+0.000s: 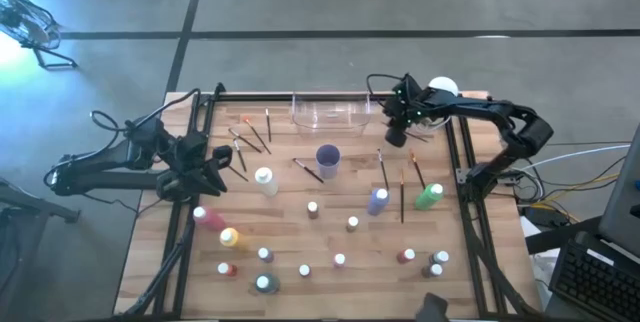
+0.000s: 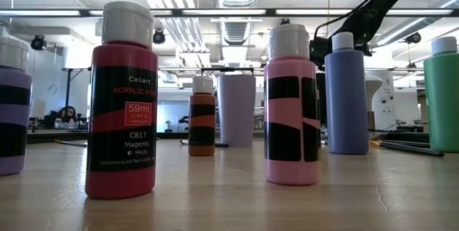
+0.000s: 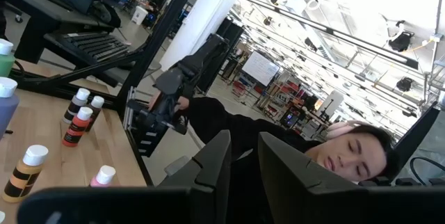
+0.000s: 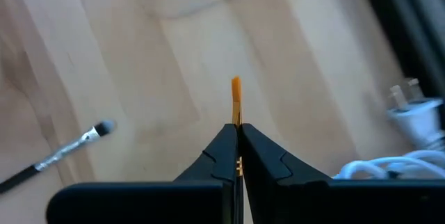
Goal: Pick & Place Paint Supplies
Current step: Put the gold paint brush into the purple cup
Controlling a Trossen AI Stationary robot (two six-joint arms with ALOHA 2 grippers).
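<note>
Thin orange-tipped paintbrush [image 4: 236, 99] pinched in right gripper [image 4: 237, 140] near clear plastic bin [image 1: 331, 112]; should stay vertical over bin before release. Left gripper [image 3: 243, 156] waits, narrowly parted.

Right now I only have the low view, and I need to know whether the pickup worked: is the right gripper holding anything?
Observer: Yes. The right gripper is shut on a paintbrush, and its orange tip sticks out past the fingers.
Operator: Where is it over the table?
Observer: Near the back, just off the right end of the clear bin.
Operator: And the left arm?
Observer: The left gripper waits at the table's left edge, with nothing between its fingers.
</note>
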